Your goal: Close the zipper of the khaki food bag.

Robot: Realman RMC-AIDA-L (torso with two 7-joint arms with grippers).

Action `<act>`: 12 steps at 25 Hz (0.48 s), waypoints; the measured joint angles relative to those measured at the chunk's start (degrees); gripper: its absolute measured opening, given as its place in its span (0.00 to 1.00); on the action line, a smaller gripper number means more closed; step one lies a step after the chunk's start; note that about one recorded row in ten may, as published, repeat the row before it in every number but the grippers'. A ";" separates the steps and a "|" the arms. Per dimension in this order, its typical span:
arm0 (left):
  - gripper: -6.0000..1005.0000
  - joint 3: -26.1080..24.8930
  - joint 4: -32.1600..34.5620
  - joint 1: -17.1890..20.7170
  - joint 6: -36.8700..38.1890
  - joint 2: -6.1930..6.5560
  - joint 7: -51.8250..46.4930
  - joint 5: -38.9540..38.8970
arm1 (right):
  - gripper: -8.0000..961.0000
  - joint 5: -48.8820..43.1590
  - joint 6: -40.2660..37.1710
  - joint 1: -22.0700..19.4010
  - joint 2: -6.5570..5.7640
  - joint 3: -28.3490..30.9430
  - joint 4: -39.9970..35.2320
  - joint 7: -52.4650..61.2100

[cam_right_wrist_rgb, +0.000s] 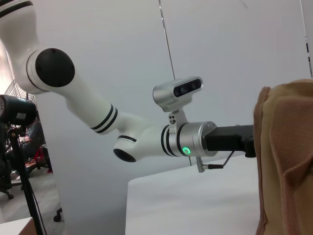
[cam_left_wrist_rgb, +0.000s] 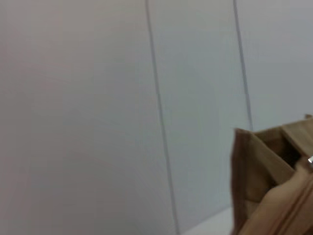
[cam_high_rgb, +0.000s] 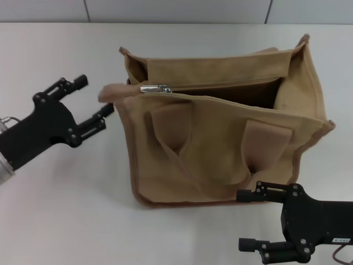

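Both pincers open beside khaki food bag point(cam_high_rgb: 220, 132).

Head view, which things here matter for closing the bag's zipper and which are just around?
Part of the job:
khaki food bag, top open
zipper, slider at the bag's left end
left claw, open beside that end
right claw, open

Just around:
white table

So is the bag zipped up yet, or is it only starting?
Only starting. The khaki food bag gapes open, and the zipper's silver slider sits at the end nearest the left gripper, which is open beside it, holding nothing. The right gripper waits open by the bag's near corner. All the zipping is left.
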 joint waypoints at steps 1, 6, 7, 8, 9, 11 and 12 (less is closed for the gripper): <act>0.75 -1.20 0.00 0.26 0.34 -0.10 0.66 -0.01 | 0.82 0.00 0.00 -0.01 0.00 0.03 0.00 0.01; 0.74 -4.81 -0.02 1.26 2.97 -0.12 1.84 -0.05 | 0.82 0.00 -0.03 0.01 0.03 0.12 0.00 0.08; 0.74 -4.81 -0.02 1.26 2.97 -0.12 1.84 -0.05 | 0.82 0.00 -0.03 0.04 0.04 0.12 0.00 0.08; 0.74 -4.95 -0.15 1.35 3.47 -0.13 2.60 -0.05 | 0.82 0.00 -0.03 0.04 0.04 0.12 0.00 0.08; 0.74 -4.95 -0.15 1.35 3.47 -0.13 2.60 -0.05 | 0.82 0.00 -0.04 0.08 0.06 0.13 0.00 0.09; 0.73 -5.00 -0.40 1.52 4.16 -0.14 3.92 -0.06 | 0.82 0.00 -0.06 0.14 0.08 0.13 0.00 0.17; 0.73 -5.24 -0.62 1.88 5.11 -0.16 5.06 -0.06 | 0.82 0.00 -0.07 0.15 0.08 0.13 0.00 0.20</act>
